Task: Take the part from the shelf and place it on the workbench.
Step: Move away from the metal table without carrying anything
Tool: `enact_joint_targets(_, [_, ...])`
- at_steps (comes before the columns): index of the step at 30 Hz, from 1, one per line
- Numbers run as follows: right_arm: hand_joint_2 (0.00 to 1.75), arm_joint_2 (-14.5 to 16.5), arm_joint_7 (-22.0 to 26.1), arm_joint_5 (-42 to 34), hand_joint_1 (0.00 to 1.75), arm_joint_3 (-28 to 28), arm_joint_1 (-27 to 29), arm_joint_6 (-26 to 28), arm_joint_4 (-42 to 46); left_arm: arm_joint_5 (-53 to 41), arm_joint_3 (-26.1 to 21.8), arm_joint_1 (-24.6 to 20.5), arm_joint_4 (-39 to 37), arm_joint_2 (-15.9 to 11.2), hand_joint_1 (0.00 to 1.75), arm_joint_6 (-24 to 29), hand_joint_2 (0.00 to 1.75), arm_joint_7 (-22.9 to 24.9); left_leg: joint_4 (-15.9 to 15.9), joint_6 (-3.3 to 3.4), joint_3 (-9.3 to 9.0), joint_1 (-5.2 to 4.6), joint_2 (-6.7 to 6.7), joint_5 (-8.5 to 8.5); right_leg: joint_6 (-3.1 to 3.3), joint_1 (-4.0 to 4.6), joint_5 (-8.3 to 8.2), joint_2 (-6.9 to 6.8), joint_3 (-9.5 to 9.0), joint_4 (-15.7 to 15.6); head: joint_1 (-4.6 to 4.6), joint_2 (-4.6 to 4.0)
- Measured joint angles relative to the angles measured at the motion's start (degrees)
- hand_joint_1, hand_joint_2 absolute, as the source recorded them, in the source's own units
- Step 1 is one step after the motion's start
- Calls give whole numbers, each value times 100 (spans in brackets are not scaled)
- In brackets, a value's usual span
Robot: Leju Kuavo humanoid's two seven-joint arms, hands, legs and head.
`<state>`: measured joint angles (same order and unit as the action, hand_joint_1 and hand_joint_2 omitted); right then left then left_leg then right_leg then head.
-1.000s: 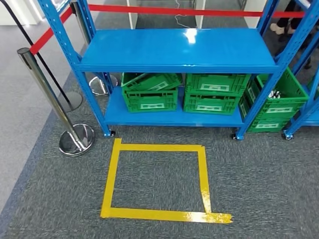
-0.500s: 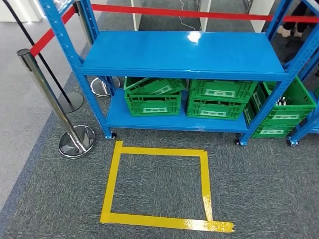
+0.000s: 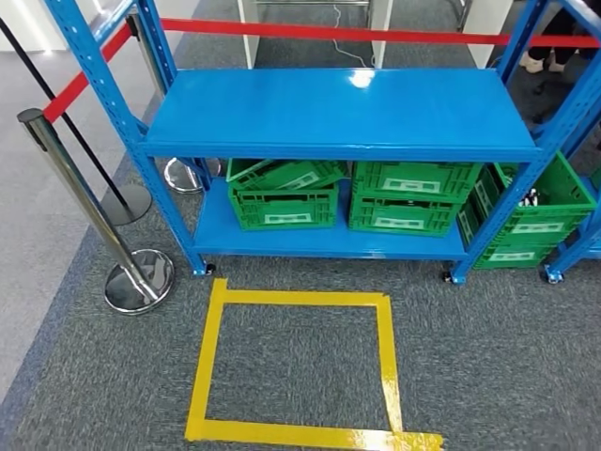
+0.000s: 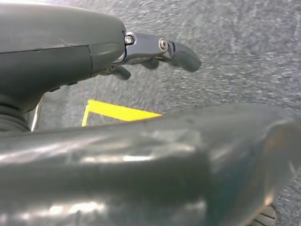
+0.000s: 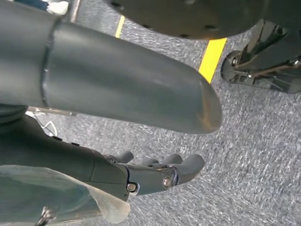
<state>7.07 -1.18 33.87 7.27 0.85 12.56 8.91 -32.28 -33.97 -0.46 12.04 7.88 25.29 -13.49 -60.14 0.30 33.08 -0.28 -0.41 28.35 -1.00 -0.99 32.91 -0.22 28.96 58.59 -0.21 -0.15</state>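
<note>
Probably the part (image 3: 528, 198): small dark-and-white pieces, too small to identify, lying in the top green crate (image 3: 528, 221) of a stack on the floor beside the neighbouring rack, far to the right and ahead. Long axis impossible to read at this size. Sits nearer the right side, so likely a job for the right hand (image 5: 156, 176), once close enough. Hangs low over the carpet (image 3: 496, 366), dark fingers loosely extended and apart, holding nothing. Same for the left hand (image 4: 152, 49): fingers stretched out, slightly parted, nothing in them, yellow tape just beyond. Both well apart from any crate. Straight ahead, a blue steel shelf (image 3: 340, 113), glossy painted top with a glare spot, perforated uprights. Below it, ribbed plastic crates (image 3: 404, 197) stacked in twos, labels on their fronts, the upper left crate (image 3: 284, 174) tilted in its stack. On the floor before the shelf, a yellow tape rectangle (image 3: 298, 299), shiny along its near edge, on coarse grey pile. Off to the left, a polished stanchion (image 3: 134, 282) with a round base and a red belt (image 3: 340, 34) running behind the rack.
</note>
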Motion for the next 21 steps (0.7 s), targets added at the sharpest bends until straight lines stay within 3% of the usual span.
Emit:
enact_joint_targets(2, [0,6,-1,-4,0,1,-21,-2,2,-2,1,10,0,6,0,-3,0,0,98,51,-68,10,-2,28,-61,-4,24,-13,-50,-48,-11,0])
enact_joint_targets(4, [0,8,-2,-9,0,3,-32,-3,5,-6,2,26,0,7,0,0,0,0,204,114,-173,44,1,24,-104,2,146,-6,23,157,1,0])
enact_joint_targets(5, [0,8,-4,-16,0,7,-35,-4,6,-8,3,22,0,7,0,2,0,-1,240,144,-223,56,5,33,-115,0,272,2,192,456,10,0])
enact_joint_targets(7, [0,8,-11,-38,0,20,-36,-6,6,-11,3,3,0,7,0,4,0,-1,255,186,-290,53,8,89,-139,1,518,11,703,1240,26,0])
enact_joint_targets(8, [0,8,-17,-46,0,26,-28,-7,6,-14,3,0,0,9,0,5,0,-1,255,197,-334,50,6,129,-151,0,526,12,919,1506,29,0])
enact_joint_targets(9, [0,8,-21,-51,0,30,-19,-8,6,-16,3,5,0,11,0,7,0,0,255,196,-389,49,1,174,-159,-1,410,12,1036,1564,33,0])
enact_joint_targets(10, [0,8,-25,-54,0,33,-9,-9,5,-19,3,12,0,11,0,9,0,-1,254,188,-459,50,-5,225,-159,-4,177,11,1037,1391,37,0])
enact_joint_targets(12, [0,8,-26,-59,0,49,6,-13,4,-23,3,20,0,12,0,12,0,-2,251,151,-593,42,-13,347,-140,-3,-353,11,828,695,40,0])
enact_joint_targets(13, [0,8,-26,-63,0,61,8,-16,3,-25,3,16,0,12,0,13,0,-2,241,121,-631,32,-16,406,-117,1,-488,12,700,394,40,0])
enact_joint_targets(14, [0,8,-25,-67,0,71,8,-21,3,-26,3,7,0,12,0,13,0,-2,239,93,-651,23,-18,449,-92,9,-528,15,616,220,32,0])
enact_joint_targets(18, [0,8,-21,-82,0,96,19,-25,3,-27,3,-26,1,9,0,15,0,-1,228,-14,-699,31,-14,553,29,3,-424,21,493,99,-6,0])
enact_joint_targets(20, [0,8,-14,-88,0,110,17,-21,5,-34,3,-32,2,5,0,19,0,2,-207,-81,-502,47,-9,749,87,-25,-389,7,400,39,-19,0])
enact_joint_targets(21, [0,8,-11,-90,0,116,10,-20,5,-42,3,-30,2,5,0,20,0,2,-592,-108,-287,56,-7,886,107,-27,-360,1,359,27,-27,1])
